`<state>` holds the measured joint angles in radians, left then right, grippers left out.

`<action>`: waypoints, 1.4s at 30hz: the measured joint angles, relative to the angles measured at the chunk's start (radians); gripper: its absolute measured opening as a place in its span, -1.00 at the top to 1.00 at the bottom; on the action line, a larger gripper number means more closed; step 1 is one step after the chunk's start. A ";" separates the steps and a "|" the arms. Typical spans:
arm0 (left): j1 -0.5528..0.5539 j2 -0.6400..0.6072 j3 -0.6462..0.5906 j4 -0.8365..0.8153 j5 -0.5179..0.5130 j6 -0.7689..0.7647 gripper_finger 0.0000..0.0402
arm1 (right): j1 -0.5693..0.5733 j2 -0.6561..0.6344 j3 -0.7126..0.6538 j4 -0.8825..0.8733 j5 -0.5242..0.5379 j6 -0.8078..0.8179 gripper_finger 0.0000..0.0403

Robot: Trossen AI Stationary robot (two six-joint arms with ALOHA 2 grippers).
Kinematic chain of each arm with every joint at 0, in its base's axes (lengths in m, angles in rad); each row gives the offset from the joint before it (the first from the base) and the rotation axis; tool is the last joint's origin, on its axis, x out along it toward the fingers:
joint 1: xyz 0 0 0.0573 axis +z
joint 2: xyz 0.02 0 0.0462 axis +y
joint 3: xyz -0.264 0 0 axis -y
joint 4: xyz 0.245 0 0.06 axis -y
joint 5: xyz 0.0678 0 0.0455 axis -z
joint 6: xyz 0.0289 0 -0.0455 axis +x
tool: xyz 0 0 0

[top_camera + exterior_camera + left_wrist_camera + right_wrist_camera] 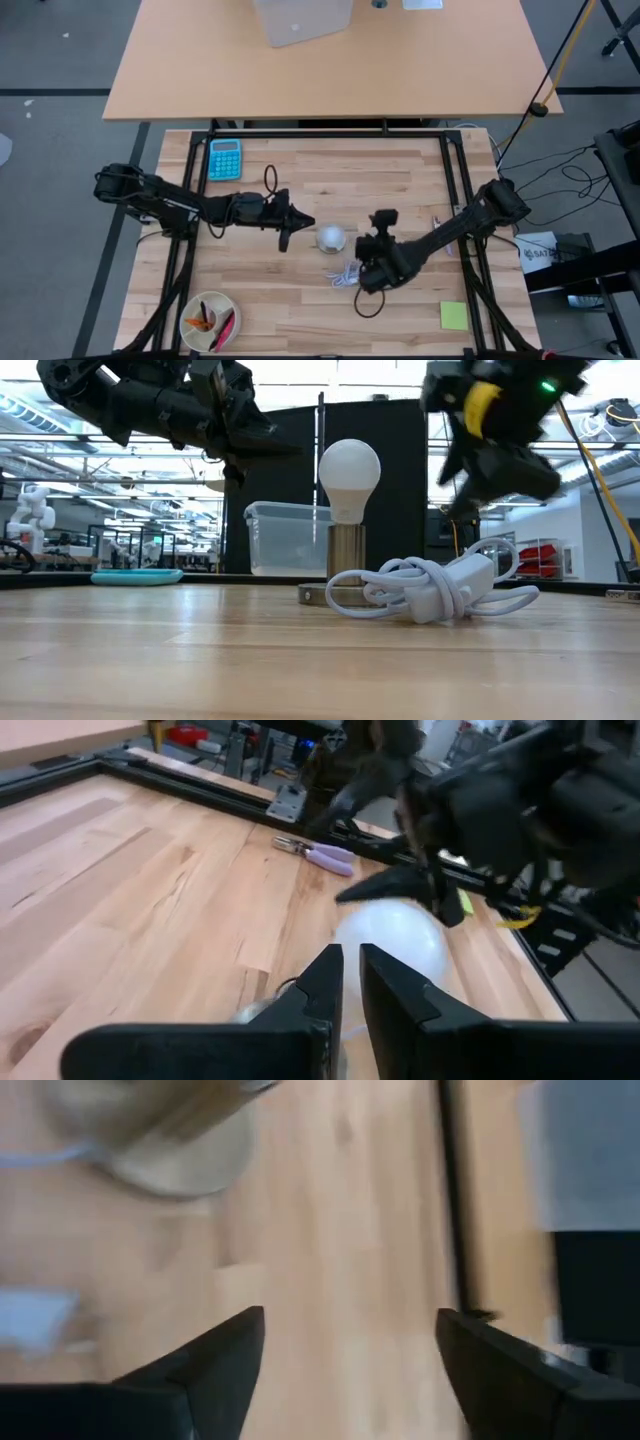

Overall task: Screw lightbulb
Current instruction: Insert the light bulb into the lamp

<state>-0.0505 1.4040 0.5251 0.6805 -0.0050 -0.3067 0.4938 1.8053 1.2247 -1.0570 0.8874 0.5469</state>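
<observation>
The white lightbulb [349,468] stands upright with its base in a brass socket [347,550] on a round metal disc [312,596], near the table's middle [332,237]. It also shows in the left wrist view [400,935]. A white coiled cable [430,585] lies on the table beside the disc, on its right. My left gripper [306,223] is shut, level with the globe and just to its left, pointing at it, apart from it. My right gripper [350,1330] is open and empty above the table, right of the bulb [372,272].
A teal calculator [224,158] lies at the far left. A bowl [208,322] with small items stands at the near left. A yellow-green note [453,316] lies at the near right. Purple-handled pliers [325,855] lie by the right rail.
</observation>
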 joint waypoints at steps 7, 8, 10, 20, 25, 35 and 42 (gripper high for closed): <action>-0.052 -0.036 0.000 -0.009 -0.028 0.058 0.82 | 0.089 0.000 -0.151 0.158 0.036 0.241 0.33; -0.064 -0.042 0.000 -0.014 -0.034 0.070 0.85 | 0.101 0.000 -0.159 0.177 0.061 0.267 0.48; -0.088 -0.044 0.001 -0.013 -0.058 0.092 0.93 | 0.122 0.000 -0.166 0.219 0.112 0.288 0.79; -0.168 0.025 0.045 -0.014 -0.205 0.141 0.99 | 0.138 -0.059 -0.190 0.358 0.228 0.232 0.99; -0.168 0.072 0.048 0.002 -0.326 0.142 1.00 | 0.155 -0.163 -0.255 0.652 0.200 0.053 1.00; -0.116 0.124 0.049 0.093 -0.366 0.106 1.00 | 0.094 -0.217 -0.352 1.093 -0.032 -0.195 1.00; -0.109 0.149 0.049 0.090 -0.326 0.097 1.00 | -0.002 -0.175 -0.353 1.193 -0.141 -0.300 1.00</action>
<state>-0.1593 1.5530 0.5743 0.7700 -0.3308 -0.2094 0.4917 1.6300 0.8719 0.1355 0.7465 0.2470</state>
